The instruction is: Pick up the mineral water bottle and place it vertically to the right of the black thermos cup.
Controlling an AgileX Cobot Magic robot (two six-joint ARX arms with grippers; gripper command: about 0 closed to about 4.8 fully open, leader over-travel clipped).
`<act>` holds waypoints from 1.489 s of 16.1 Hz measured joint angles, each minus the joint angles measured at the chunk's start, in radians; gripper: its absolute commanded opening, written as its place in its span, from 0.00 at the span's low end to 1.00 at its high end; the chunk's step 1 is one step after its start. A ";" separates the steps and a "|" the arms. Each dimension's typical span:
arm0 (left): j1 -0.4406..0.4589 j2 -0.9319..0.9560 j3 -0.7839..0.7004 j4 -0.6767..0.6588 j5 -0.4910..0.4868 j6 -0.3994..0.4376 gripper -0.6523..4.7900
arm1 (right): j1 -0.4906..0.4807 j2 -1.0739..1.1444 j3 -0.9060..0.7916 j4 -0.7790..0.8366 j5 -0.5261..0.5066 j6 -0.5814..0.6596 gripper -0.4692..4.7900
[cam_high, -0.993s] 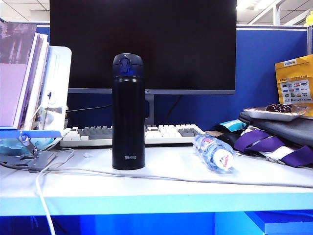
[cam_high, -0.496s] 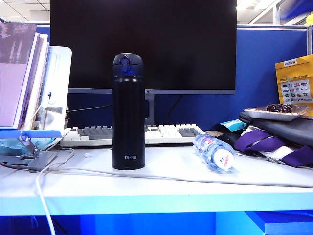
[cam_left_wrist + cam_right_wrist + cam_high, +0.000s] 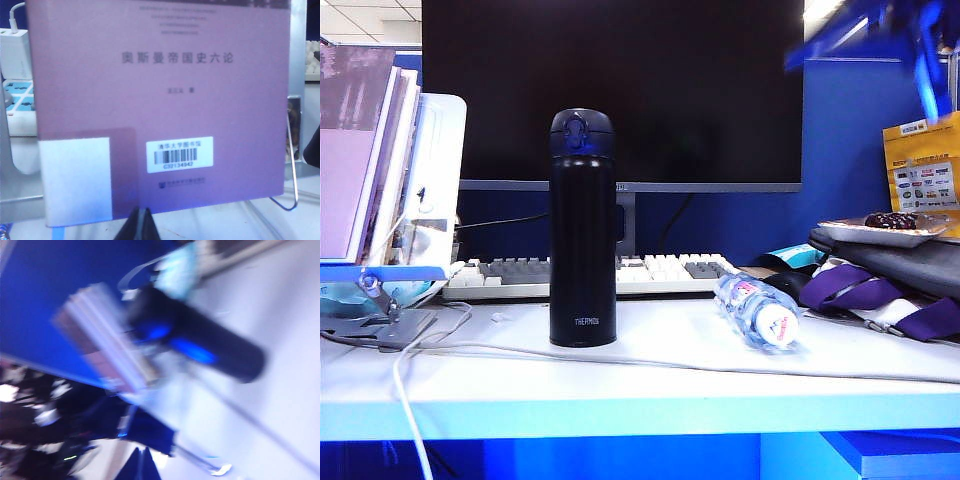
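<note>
The bottle [image 3: 757,311] lies on its side on the worktop [image 3: 650,380], right of the upright black flask [image 3: 582,228] and nearer the right edge. The right end effector [image 3: 142,463] is closed and empty, blurred, high above the right side. The left end effector [image 3: 142,226], closed, faces a purple book [image 3: 155,90].

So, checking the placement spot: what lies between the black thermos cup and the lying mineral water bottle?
In the exterior view, only bare white desk and a thin white cable running across the front separate the black thermos cup from the mineral water bottle.
</note>
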 measured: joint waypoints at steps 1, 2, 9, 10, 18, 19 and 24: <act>0.000 0.000 0.000 0.000 0.000 0.000 0.11 | 0.034 0.053 0.001 0.003 0.064 -0.039 0.67; 0.000 0.000 0.000 0.000 0.000 0.000 0.11 | 0.051 0.095 0.003 -0.002 0.106 -0.069 0.93; 0.000 0.000 0.000 0.000 0.000 0.000 0.11 | 0.175 0.285 0.094 -0.155 0.476 -0.254 1.00; 0.000 0.000 0.000 0.000 0.000 0.000 0.11 | 0.180 0.288 0.097 -0.163 0.550 -0.262 1.00; 0.000 0.000 0.000 0.000 0.000 0.000 0.11 | 0.182 0.376 0.166 -0.203 0.661 -0.326 1.00; 0.000 0.000 0.000 0.000 0.000 0.000 0.11 | 0.185 0.401 0.177 -0.205 0.661 -0.327 1.00; 0.000 0.000 0.000 0.000 0.000 0.000 0.11 | 0.185 0.481 0.199 -0.208 0.653 -0.331 1.00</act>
